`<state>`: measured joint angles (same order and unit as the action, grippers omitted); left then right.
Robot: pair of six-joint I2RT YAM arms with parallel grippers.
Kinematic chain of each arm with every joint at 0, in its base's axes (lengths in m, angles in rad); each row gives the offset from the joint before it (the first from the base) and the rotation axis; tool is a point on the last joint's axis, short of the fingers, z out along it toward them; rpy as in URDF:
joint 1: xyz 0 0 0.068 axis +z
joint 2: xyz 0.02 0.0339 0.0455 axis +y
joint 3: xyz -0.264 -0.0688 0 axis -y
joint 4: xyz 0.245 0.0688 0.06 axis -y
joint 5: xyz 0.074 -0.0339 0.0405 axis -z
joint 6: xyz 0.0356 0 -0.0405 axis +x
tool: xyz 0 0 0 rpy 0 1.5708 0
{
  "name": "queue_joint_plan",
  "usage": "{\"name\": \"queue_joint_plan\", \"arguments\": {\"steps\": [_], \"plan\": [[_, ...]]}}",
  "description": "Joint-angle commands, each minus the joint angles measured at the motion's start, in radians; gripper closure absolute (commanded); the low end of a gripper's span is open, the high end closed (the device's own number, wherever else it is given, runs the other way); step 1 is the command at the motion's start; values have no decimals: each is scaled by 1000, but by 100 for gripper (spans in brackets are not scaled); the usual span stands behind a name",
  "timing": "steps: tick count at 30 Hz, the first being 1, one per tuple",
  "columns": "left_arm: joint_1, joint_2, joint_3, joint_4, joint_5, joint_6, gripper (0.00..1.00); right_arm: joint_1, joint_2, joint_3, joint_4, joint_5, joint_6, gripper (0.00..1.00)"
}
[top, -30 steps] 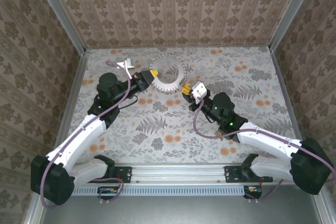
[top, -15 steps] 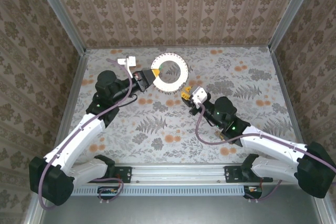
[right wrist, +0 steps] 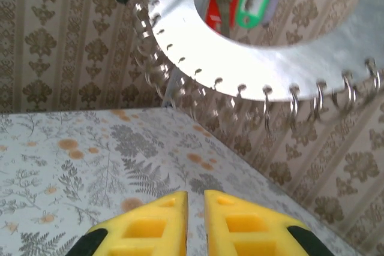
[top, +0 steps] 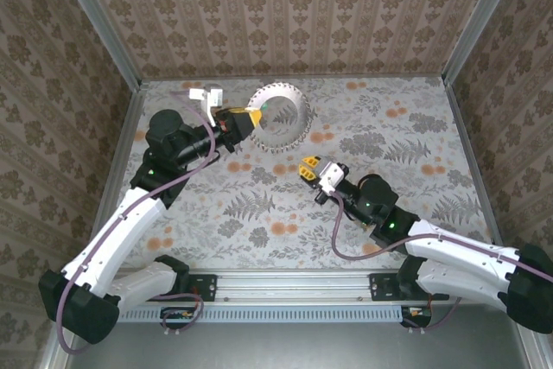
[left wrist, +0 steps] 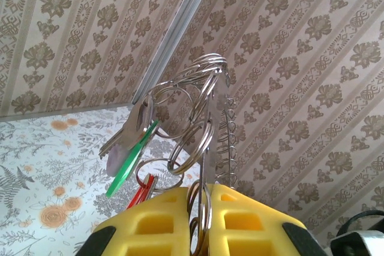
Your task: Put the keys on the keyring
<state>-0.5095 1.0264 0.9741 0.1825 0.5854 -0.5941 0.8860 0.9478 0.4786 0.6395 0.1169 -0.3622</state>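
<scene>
One keyring [top: 285,133] at 12 o'clock, clenched in left claw [top: 248,118], keys [left wrist: 129,161] dangling; right claw [top: 306,168] nearly closed, empty.

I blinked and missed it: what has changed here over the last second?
The right hand drew back toward its own base, away from the large silvery metal ring edged with small loops. The left hand tilted that ring and carried it slightly toward the far wall. Unchanged: the left hand's grip on the ring's edge.
</scene>
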Motion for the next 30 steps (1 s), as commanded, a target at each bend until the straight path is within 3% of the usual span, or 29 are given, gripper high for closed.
{"name": "queue_joint_plan", "arguments": {"steps": [1, 30], "plan": [[-9, -6, 55, 15, 28, 34, 100, 22, 22, 41, 125, 80, -64, 83], [-17, -16, 68, -16, 15, 45, 100, 28, 127, 91, 237, 139, -139, 82]]}}
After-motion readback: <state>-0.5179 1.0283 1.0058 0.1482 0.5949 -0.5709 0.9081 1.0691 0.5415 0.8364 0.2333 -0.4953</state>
